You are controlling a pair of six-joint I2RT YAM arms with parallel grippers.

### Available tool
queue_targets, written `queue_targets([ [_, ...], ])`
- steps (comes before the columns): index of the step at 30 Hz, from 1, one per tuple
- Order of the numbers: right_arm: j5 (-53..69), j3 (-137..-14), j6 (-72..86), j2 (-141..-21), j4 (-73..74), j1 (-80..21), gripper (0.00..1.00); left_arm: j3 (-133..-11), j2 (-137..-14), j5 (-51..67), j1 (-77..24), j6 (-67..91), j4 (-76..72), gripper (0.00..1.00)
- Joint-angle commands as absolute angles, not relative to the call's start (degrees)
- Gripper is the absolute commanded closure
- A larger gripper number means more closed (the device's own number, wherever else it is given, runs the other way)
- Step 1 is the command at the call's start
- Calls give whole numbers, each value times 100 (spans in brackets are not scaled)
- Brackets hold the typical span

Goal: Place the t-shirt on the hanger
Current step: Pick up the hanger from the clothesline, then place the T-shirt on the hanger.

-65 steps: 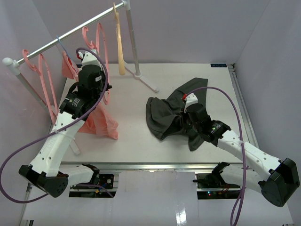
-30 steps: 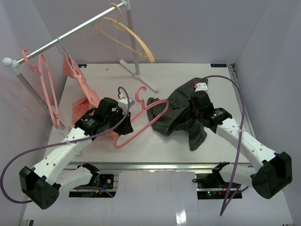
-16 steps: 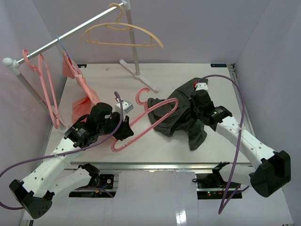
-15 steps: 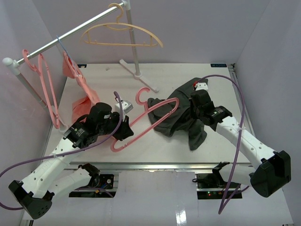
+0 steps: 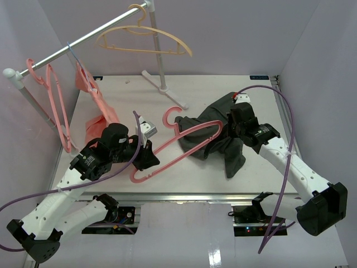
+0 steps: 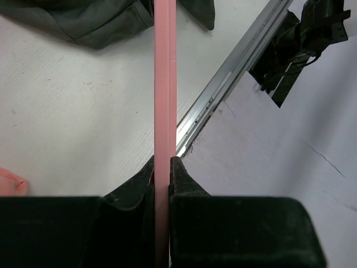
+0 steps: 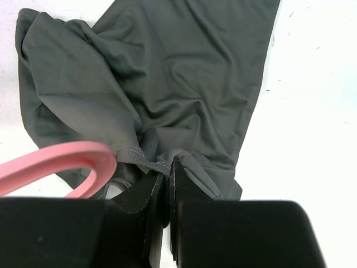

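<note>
The dark charcoal t-shirt lies crumpled at the table's right middle, also in the right wrist view. My right gripper is shut on a fold of its edge. The salmon-pink hanger lies slanted between the arms, hook up-left, one shoulder end reaching over the shirt. My left gripper is shut on the hanger's bar, which runs between the fingers in the left wrist view.
A clothes rail crosses the back left, with a tan-yellow hanger, a pink hanger and a salmon-pink garment hanging. Its post foot stands at the table's back middle. The table's front metal edge is near.
My left gripper has carried the pink hanger from the rail to the right, its shoulder end now over the t-shirt. My right gripper has lifted the shirt's edge slightly back.
</note>
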State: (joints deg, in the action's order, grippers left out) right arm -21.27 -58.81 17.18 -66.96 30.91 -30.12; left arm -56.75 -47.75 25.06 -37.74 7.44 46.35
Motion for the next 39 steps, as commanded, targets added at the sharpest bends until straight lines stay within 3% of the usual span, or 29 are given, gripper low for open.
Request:
queue_targets([
  [1,-2014,-6210,1585,-6671,3108,-2892,92,-5830,-4469,2782,-3797,662,4553,100],
  [39,-1333,-6600,1355,-6366,3305,-2813,92,-5543,-4867,2824,-3889,201,3930,100],
])
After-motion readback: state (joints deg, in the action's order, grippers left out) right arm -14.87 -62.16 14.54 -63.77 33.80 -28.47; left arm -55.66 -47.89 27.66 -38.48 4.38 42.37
